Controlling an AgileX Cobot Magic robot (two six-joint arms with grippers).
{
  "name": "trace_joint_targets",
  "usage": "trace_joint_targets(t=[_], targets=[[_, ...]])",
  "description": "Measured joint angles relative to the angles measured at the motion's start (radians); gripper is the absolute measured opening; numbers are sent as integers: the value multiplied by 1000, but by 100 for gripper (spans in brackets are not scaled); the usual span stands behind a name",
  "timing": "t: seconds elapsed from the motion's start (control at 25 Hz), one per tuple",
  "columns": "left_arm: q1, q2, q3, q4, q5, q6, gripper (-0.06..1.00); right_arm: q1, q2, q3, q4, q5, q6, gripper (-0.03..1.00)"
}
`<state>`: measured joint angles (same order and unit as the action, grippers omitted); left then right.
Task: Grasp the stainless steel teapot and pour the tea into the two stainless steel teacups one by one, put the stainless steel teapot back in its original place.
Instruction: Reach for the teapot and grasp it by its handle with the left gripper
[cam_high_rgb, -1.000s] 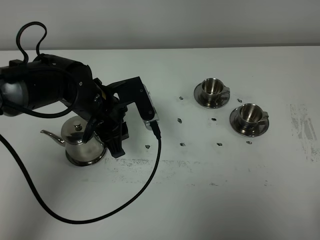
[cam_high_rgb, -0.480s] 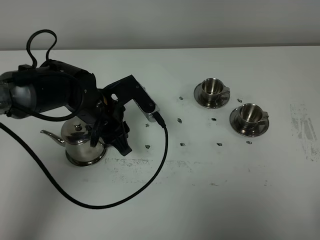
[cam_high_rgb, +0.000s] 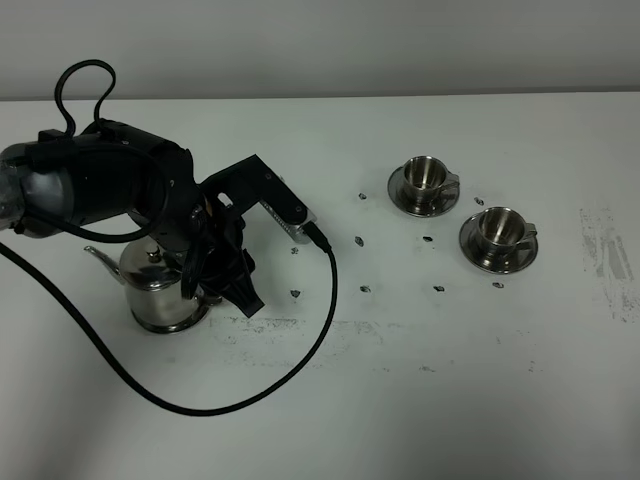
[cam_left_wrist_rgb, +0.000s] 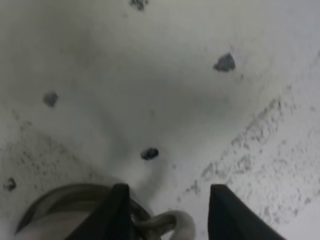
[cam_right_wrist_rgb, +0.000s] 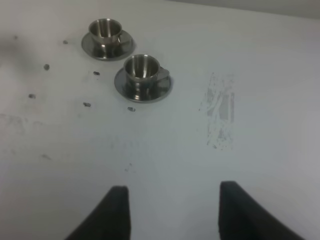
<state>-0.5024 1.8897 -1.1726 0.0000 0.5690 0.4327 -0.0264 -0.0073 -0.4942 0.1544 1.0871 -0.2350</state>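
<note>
The stainless steel teapot (cam_high_rgb: 155, 290) stands at the table's left, its spout pointing left and slightly up. My left gripper (cam_high_rgb: 240, 295) is at the pot's right side. In the left wrist view the left gripper (cam_left_wrist_rgb: 167, 215) is open, and the pot's loop handle (cam_left_wrist_rgb: 172, 226) lies between its fingers, close to one finger (cam_left_wrist_rgb: 117, 210). The two stainless steel teacups (cam_high_rgb: 425, 177) (cam_high_rgb: 497, 230) sit on saucers at the right. They also show in the right wrist view (cam_right_wrist_rgb: 105, 30) (cam_right_wrist_rgb: 141, 67). My right gripper (cam_right_wrist_rgb: 172, 220) is open and empty, well short of them. No tea shows.
A black cable (cam_high_rgb: 300, 370) from the left arm loops over the table in front of the teapot. Small dark marks (cam_high_rgb: 365, 289) dot the white table between pot and cups. A scuffed patch (cam_high_rgb: 600, 245) lies at the right edge.
The left arm has shifted and lowered slightly beside the teapot. The pot's spout has tipped a little upward. The cable loop has moved right. The cups have not moved.
</note>
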Motion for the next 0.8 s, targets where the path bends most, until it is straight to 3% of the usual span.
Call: trace_joint_targets(t=[0.28,0.56,0.8], targets=[[0,0,0,-8,74,31,36,0,0,0,0,0,0,42],[0,0,0,-67,137,176,36,0,0,0,0,0,0,42],[0,0,0,-69,204,232,36,0,0,0,0,0,0,42]])
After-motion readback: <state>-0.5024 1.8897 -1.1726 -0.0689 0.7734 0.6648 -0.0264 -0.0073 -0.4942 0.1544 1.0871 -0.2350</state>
